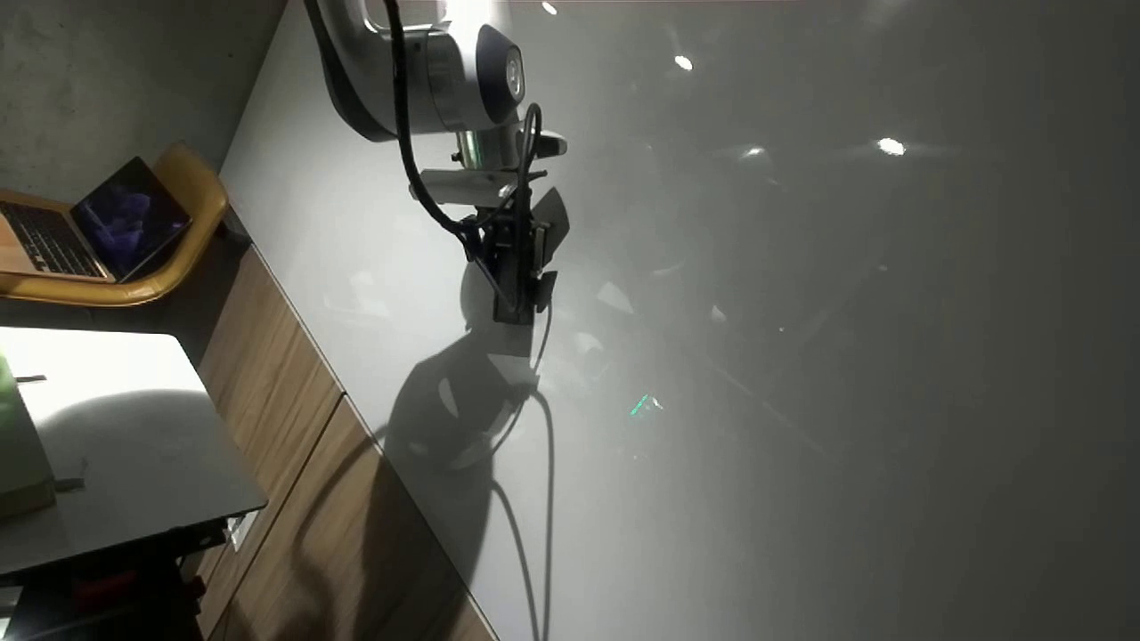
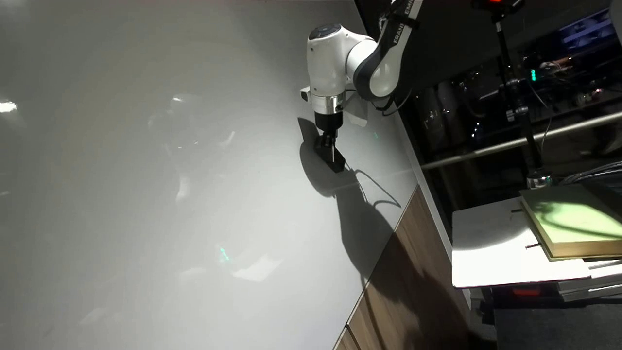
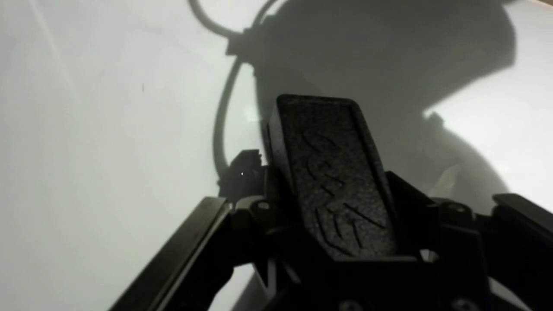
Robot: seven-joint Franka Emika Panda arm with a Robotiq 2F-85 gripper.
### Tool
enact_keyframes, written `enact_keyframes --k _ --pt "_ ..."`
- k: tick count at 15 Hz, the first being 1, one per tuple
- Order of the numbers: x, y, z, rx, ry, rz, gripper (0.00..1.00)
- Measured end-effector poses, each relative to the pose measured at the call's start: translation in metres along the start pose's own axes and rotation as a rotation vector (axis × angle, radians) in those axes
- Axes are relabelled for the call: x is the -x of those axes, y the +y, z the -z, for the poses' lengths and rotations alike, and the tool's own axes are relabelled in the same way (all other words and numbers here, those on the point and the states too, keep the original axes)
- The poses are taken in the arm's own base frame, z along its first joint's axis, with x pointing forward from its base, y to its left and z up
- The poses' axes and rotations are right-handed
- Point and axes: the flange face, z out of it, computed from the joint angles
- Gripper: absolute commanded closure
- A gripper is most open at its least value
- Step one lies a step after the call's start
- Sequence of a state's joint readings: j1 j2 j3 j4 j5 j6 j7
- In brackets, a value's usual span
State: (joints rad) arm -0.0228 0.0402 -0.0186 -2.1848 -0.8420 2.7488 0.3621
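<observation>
In the wrist view a dark oblong block [image 3: 332, 164], speckled and scored with thin grooves like a felt eraser, fills the space between the fingers of my gripper [image 3: 330, 183]. Both fingers press its long sides, so the gripper is shut on it. Its far end sticks out well past the fingertips, while its near end is hidden by the gripper body. In both exterior views the black block [image 1: 514, 289] [image 2: 332, 156] lies close over a glossy white surface [image 1: 757, 499]. Whether it touches that surface I cannot tell.
Wood panels [image 1: 267, 454] border the white surface. Beyond them stand a small table [image 2: 491, 233] with a green book [image 2: 576, 216] and a tan chair [image 1: 200, 191] bearing a laptop [image 1: 134, 214]. A dark stand [image 2: 520, 114] rises behind. Arm and cable shadows cross the surface.
</observation>
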Motion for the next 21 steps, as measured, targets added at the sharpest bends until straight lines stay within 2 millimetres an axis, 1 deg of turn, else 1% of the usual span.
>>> enact_keyframes --k 3,7,8,10,13,15,16,21 --pt "0.004 -0.001 -0.012 -0.004 -0.021 -0.001 0.66" --pt "0.001 0.005 -0.008 0.015 -0.034 0.004 0.66" --pt "-0.002 0.009 -0.004 0.026 -0.038 0.005 0.66" --pt "-0.01 0.021 0.011 0.058 -0.04 0.005 0.66" --pt "-0.026 0.047 0.047 0.114 -0.021 -0.002 0.66" --pt "-0.034 0.062 0.065 0.134 -0.01 -0.017 0.66" --pt "-0.036 0.065 0.069 0.133 -0.009 -0.026 0.66" --pt "-0.038 0.067 0.07 0.108 -0.008 -0.068 0.66"
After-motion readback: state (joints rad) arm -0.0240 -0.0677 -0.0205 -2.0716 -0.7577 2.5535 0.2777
